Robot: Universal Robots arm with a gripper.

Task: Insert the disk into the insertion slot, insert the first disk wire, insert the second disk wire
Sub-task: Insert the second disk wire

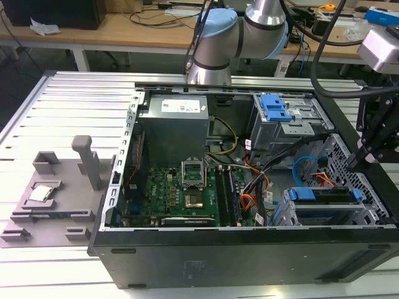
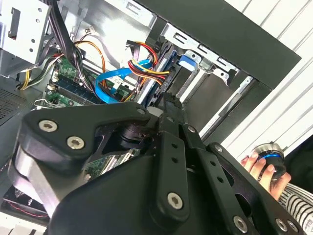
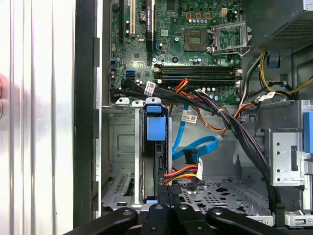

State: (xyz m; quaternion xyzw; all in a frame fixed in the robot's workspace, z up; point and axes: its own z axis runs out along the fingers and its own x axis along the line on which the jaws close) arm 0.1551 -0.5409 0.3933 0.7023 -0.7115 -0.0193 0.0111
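First wrist view showed the disk (image 3: 156, 129) seated on edge in the insertion slot (image 3: 120, 147), directly ahead of the gripper (image 3: 167, 190). Jaws were closed together, holding nothing, tips near the disk's end.

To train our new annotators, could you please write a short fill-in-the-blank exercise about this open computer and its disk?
1. The disk stands in the grey insertion slot, framed by a ___ carrier.
2. In the exterior view, the grey fixture lies on that view's ___ of the computer case.
3. The pincer hangs close to the disk, away from the ___ motherboard.
Missing words: blue, left, green.
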